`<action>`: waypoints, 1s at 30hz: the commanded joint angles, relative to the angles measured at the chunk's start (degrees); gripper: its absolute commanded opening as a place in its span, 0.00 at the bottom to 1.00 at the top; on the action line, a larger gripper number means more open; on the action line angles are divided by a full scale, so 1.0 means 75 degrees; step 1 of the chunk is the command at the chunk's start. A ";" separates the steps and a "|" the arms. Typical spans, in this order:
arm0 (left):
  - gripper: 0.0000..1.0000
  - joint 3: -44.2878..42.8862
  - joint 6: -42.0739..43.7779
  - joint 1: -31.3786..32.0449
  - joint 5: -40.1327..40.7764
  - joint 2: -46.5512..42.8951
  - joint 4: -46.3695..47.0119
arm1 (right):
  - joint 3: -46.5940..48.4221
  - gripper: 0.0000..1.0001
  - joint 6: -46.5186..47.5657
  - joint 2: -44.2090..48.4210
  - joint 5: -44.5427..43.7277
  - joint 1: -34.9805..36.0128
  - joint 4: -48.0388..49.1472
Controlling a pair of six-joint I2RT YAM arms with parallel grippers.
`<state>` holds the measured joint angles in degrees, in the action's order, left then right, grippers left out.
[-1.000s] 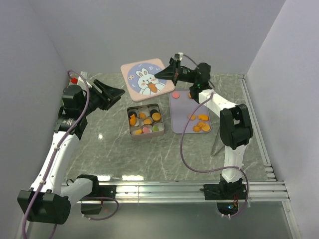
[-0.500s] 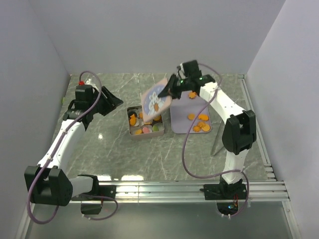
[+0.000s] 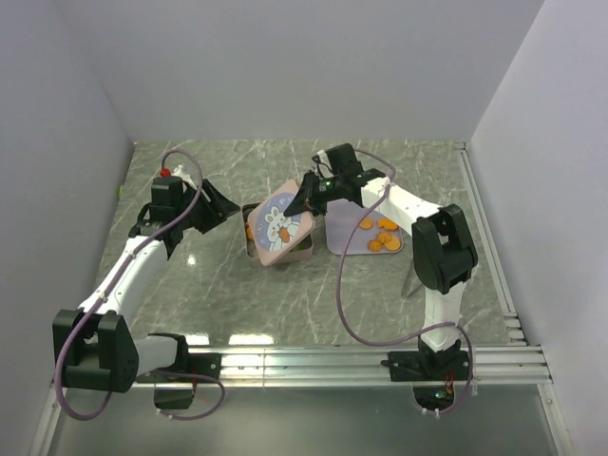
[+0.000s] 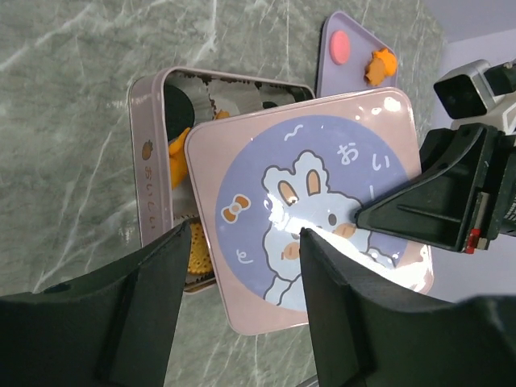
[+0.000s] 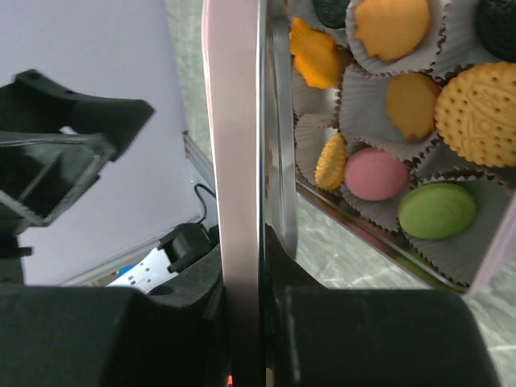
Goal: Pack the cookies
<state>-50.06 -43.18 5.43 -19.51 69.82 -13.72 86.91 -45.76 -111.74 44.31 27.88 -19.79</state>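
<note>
Tabletop point(image 3: 285, 299) of veined stone, pale walls point(image 3: 304, 66)

I see the square pink tin point(image 4: 149, 169) at the centre of the top view, resting on the grey marble table point(image 3: 285, 313). The pink square bunny-print lid point(image 3: 280, 226) sits tilted above the tin and covers most of it, so only the tin's left and lower edges show past it. The right gripper point(image 3: 306, 199) grips the lid at its upper right edge. Just right of the tin lies the lavender rectangular tray point(image 3: 340, 237), with several small flat cookies point(image 3: 382, 235) on its right part. In my right wrist view, more cookies sit in paper cups point(image 5: 451, 242) inside the tin, right of the lid's edge. The left gripper point(image 3: 226, 201) is left of the tin, not touching it.
</note>
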 commanded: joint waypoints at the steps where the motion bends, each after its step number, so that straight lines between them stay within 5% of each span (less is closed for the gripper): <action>1: 0.62 0.0136 -0.0032 -0.0021 -0.0235 -0.0333 0.0575 | -0.0221 0.00 -0.0367 0.0707 0.0501 -0.0037 0.1347; 12: 0.61 0.0323 -0.0043 -0.0021 -0.0375 -0.0134 0.0867 | -0.0971 0.00 -0.2030 0.0626 0.0642 -0.0026 0.3795; 30: 0.60 0.0991 0.0085 0.0002 -0.0833 0.1026 0.1664 | -0.1674 0.00 -0.2934 -0.0194 0.0068 0.0209 0.5356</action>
<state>-43.38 -43.13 5.43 -24.18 76.60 -4.82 75.00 -66.22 -112.62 45.28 28.56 13.96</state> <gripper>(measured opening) 0.601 0.182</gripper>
